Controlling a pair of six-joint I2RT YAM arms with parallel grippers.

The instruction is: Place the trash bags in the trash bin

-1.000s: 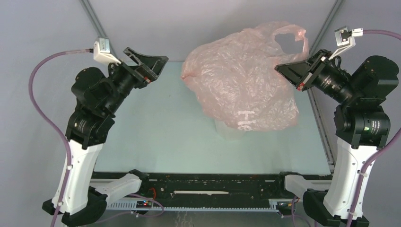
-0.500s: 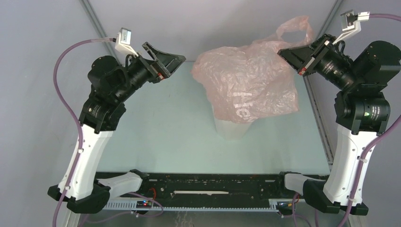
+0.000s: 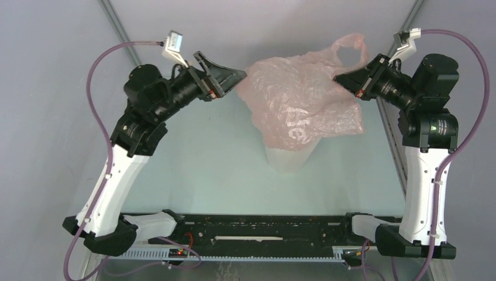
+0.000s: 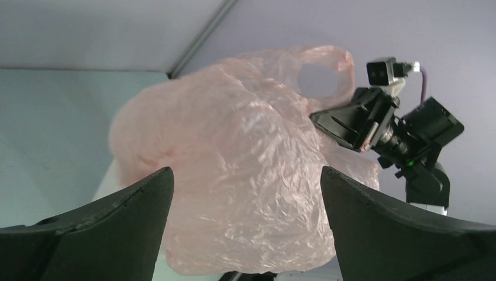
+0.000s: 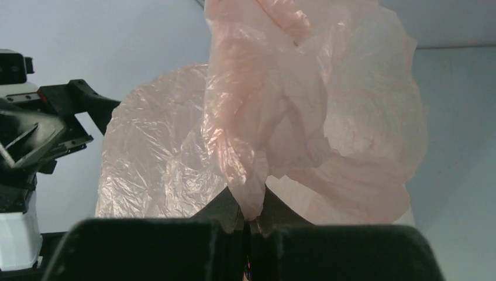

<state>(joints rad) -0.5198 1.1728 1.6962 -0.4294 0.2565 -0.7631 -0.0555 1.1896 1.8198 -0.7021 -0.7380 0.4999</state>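
Observation:
The pale-pink trash bag [image 3: 298,105] hangs in the air over the small translucent white trash bin [image 3: 286,159], covering its rim. My right gripper [image 3: 344,79] is shut on the bag's film near a handle loop [image 3: 351,50] and holds it up; the pinched film shows in the right wrist view [image 5: 251,199]. My left gripper [image 3: 237,76] is open and empty, close to the bag's left edge. In the left wrist view the bag [image 4: 245,170] fills the space beyond the open fingers [image 4: 146,193].
The pale green table [image 3: 199,170] lies under the bin. Metal frame posts [image 3: 120,26] run up at both back corners. Grey walls close in the back and sides. The arm bases and a black rail [image 3: 257,225] sit at the near edge.
My left gripper has moved right toward the bag. My right gripper has shifted the held bag, which now hangs narrower and more bunched over the bin.

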